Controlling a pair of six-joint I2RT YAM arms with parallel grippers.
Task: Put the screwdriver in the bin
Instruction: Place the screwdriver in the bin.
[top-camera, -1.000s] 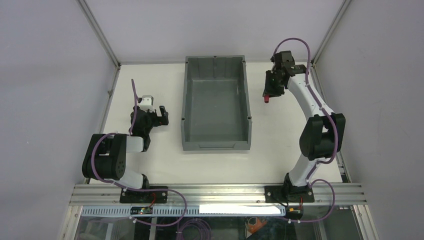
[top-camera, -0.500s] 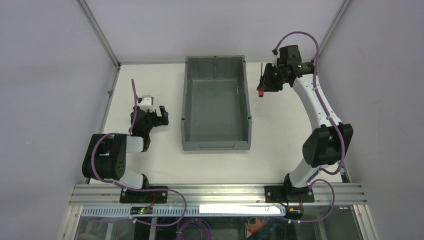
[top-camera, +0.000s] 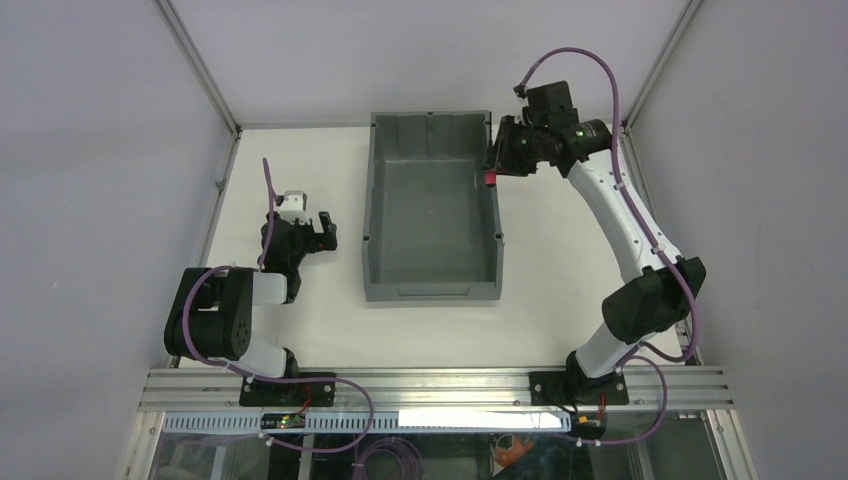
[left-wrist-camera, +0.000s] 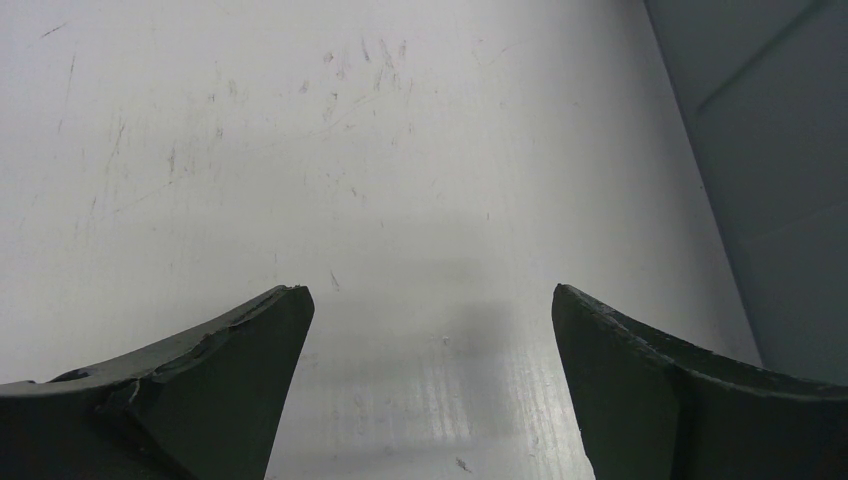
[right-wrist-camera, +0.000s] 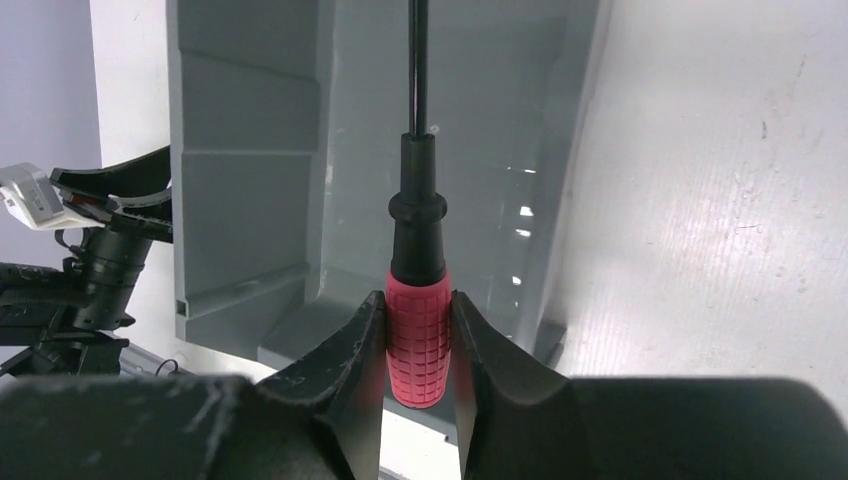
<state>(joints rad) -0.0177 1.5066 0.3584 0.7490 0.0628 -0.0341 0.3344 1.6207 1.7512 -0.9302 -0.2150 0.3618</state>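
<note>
My right gripper (top-camera: 497, 163) is shut on the screwdriver (right-wrist-camera: 418, 330), gripping its red handle with the thin black shaft pointing away from the wrist. In the top view the red handle (top-camera: 491, 179) hangs over the right rim of the dark grey bin (top-camera: 372, 200), near its far right corner. In the right wrist view the bin (right-wrist-camera: 250, 190) lies below the screwdriver. My left gripper (top-camera: 322, 229) is open and empty, low over the white table to the left of the bin; its wrist view shows the gripper (left-wrist-camera: 430, 300) over bare table.
The bin's wall (left-wrist-camera: 770, 180) shows at the right edge of the left wrist view. Grey enclosure walls and metal frame posts (top-camera: 200, 70) surround the white table (top-camera: 570, 260). The left arm (right-wrist-camera: 90, 260) appears in the right wrist view beyond the bin.
My right arm has swung left from the table right of the bin, carrying the screwdriver to the bin's right rim. The left arm has not moved.
</note>
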